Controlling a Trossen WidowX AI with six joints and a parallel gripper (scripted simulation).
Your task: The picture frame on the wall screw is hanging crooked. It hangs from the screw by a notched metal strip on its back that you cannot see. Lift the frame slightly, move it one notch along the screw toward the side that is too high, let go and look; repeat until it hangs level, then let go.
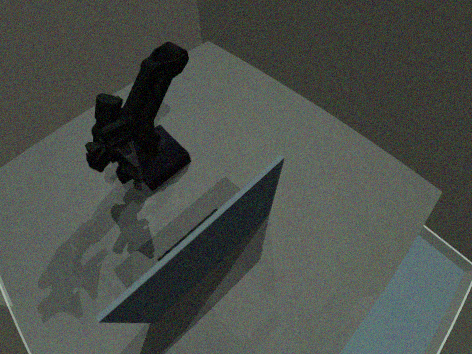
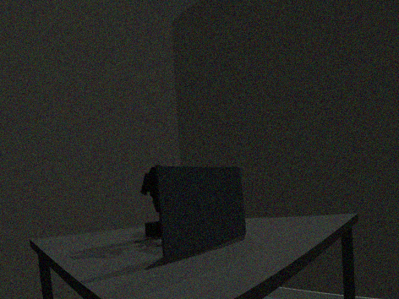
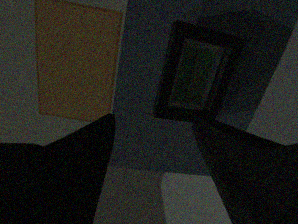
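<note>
The picture frame point(image 3: 165, 75), dark with a green picture, hangs on the blue-grey wall panel point(image 3: 145, 145) point(image 1: 235, 235) point(image 2: 203, 207). The top view shows only its thin dark top edge; the panel hides it in the exterior view. In the wrist view its edges run roughly along the panel's edges; a small tilt cannot be told. The screw and notched strip are hidden. My gripper point(image 3: 154, 120) is open and empty, its black fingers apart. It stands back from the panel, with a gap between it and the frame in the top view.
The panel stands upright on the grey table point(image 1: 325, 200) point(image 2: 292, 236). The arm's base point(image 1: 170, 160) is on the table behind the gripper. An orange rectangle point(image 3: 77, 62) shows past the panel's left edge in the wrist view. Shadows of arm and panel lie on the table.
</note>
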